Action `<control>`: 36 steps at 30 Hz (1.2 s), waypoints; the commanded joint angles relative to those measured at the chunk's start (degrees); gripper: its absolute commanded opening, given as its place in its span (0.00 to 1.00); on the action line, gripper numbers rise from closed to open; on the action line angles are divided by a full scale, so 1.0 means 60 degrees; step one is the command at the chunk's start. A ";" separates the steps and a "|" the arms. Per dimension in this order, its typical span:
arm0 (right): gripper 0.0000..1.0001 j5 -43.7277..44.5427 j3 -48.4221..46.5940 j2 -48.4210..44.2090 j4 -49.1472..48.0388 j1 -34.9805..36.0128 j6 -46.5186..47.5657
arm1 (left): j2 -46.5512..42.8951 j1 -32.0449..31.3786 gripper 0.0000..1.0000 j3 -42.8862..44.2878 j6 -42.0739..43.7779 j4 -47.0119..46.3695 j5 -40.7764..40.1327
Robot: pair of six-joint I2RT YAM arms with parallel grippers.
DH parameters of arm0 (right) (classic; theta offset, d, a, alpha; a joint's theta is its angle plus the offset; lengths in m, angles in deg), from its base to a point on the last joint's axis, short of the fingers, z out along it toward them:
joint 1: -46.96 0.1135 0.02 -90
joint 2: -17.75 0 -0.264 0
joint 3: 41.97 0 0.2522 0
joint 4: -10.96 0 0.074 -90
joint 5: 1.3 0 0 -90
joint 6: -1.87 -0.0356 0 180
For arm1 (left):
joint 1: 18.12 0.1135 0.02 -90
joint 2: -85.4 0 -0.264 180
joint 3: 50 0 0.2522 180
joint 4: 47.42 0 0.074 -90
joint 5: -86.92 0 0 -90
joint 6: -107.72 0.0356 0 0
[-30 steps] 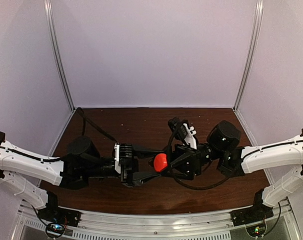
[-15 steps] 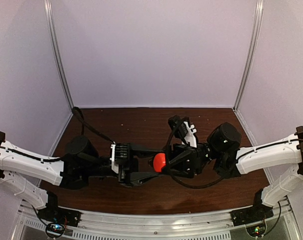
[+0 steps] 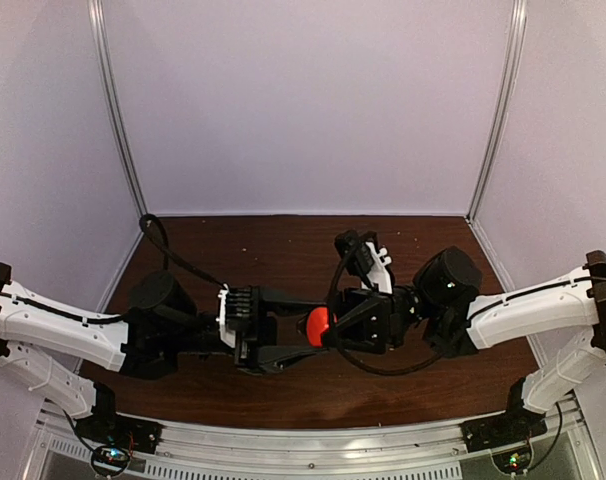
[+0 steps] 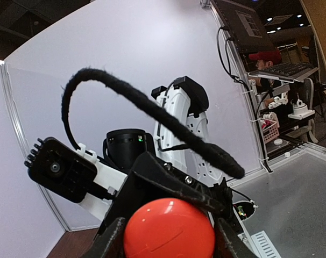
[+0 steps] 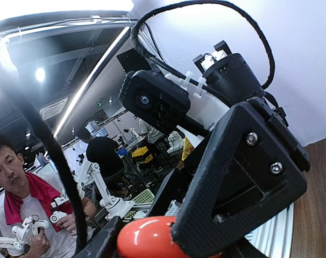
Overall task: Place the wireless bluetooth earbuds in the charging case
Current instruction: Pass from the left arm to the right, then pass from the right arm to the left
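Both arms meet over the middle of the brown table, wrists nose to nose. The charging case, a round red-orange shell, sits between the two grippers, raised off the table as far as I can see. In my left wrist view the left gripper has its fingers drawn in on either side of the case, touching it, so it has hold. The right gripper is hard against the same case. Its carbon finger overlaps the shell and the other is in shadow, so I cannot tell if it clamps. A black sleeved cable loops above the case.
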 commanded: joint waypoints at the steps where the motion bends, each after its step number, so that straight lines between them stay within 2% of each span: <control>1: 0.52 -0.0062 -0.0405 0.0009 -0.0964 0.0082 -0.0143 | 0.0141 0.0032 0.34 0.0145 0.0166 0.0092 0.0118; 6: 0.42 0.0057 -0.0337 -0.0072 -0.0646 0.0041 -0.0003 | 0.0002 0.0032 0.41 0.0127 0.0368 0.0446 -0.0310; 12: 0.38 0.0480 -0.0221 -0.0448 0.0656 -0.0087 0.0798 | -0.0534 0.0032 0.59 -0.0223 0.0475 0.0733 -0.1598; 15: 0.36 0.0858 -0.0255 -0.0718 0.1822 -0.0280 0.1359 | -0.0957 0.0032 0.64 -0.0364 0.0736 0.1204 -0.2284; 20: 0.35 0.1897 -0.0636 -0.1270 0.4863 -0.0500 0.2772 | -0.1797 0.0033 0.71 -0.0592 0.1243 0.2524 -0.3505; 22: 0.35 0.2489 -0.0948 -0.1374 0.6548 -0.0524 0.3349 | -0.2056 0.0032 0.73 -0.0542 0.1542 0.3327 -0.4161; 25: 0.35 0.3406 -0.1451 -0.1359 0.8259 -0.0526 0.3882 | -0.2249 0.0032 0.75 -0.0329 0.2009 0.4545 -0.4747; 30: 0.35 0.4019 -0.1738 -0.1250 0.9225 -0.0527 0.3899 | -0.2019 0.0033 0.80 0.0287 0.2474 0.5885 -0.5236; 36: 0.35 0.4402 -0.2024 -0.0983 0.9935 -0.0499 0.3894 | -0.1447 0.0032 0.82 0.0762 0.2787 0.6082 -0.5479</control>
